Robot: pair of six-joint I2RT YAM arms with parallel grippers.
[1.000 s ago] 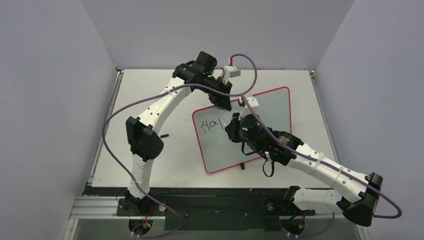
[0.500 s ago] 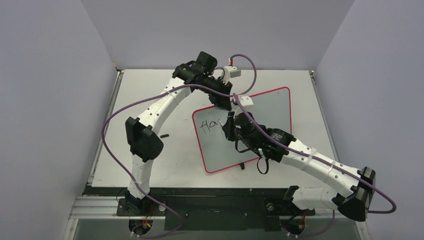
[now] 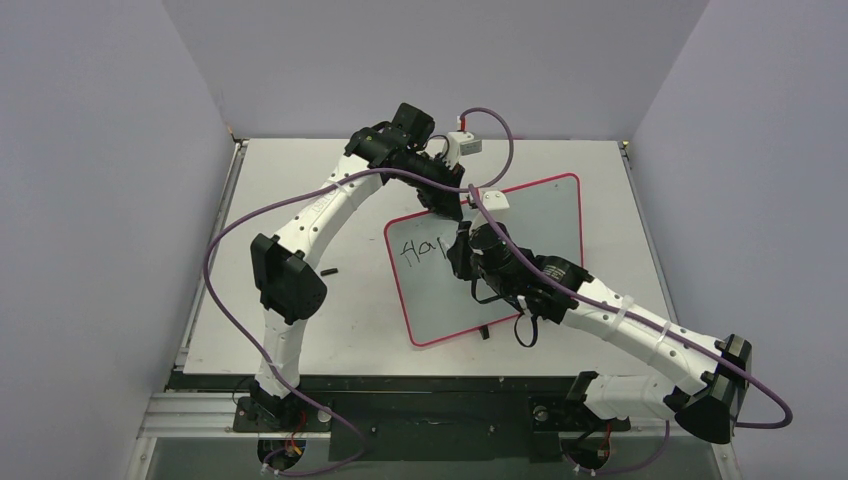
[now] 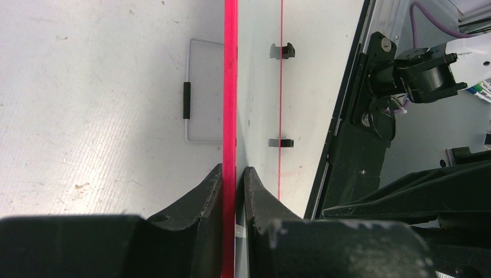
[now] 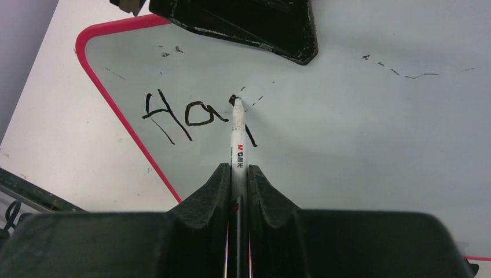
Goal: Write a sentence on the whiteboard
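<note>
The whiteboard [image 3: 545, 220], white with a thin red rim, lies slanted on the table. My left gripper [image 3: 452, 206] is shut on its far edge. In the left wrist view the fingers [image 4: 233, 169] pinch the red rim [image 4: 230, 87]. My right gripper [image 3: 463, 250] is shut on a white marker [image 5: 238, 136] and holds it tip down on the board [image 5: 359, 133]. The marker tip [image 5: 233, 99] sits just right of the sentence [image 5: 185, 113]. The sentence reads "Ha" plus one slanted stroke, near the board's left rim [image 3: 420, 249].
Two black tabs [image 4: 282, 51] [image 4: 281, 142] sit along the board's near edge. A small black object [image 3: 330, 270] lies on the table left of the board. A thin wire frame with a black bar [image 4: 197, 98] lies beside the rim. Grey walls enclose the table.
My right arm has shifted slightly left and towards the far side, carrying the marker tip up along the stroke after "Ha". The left arm and the board have not moved.
</note>
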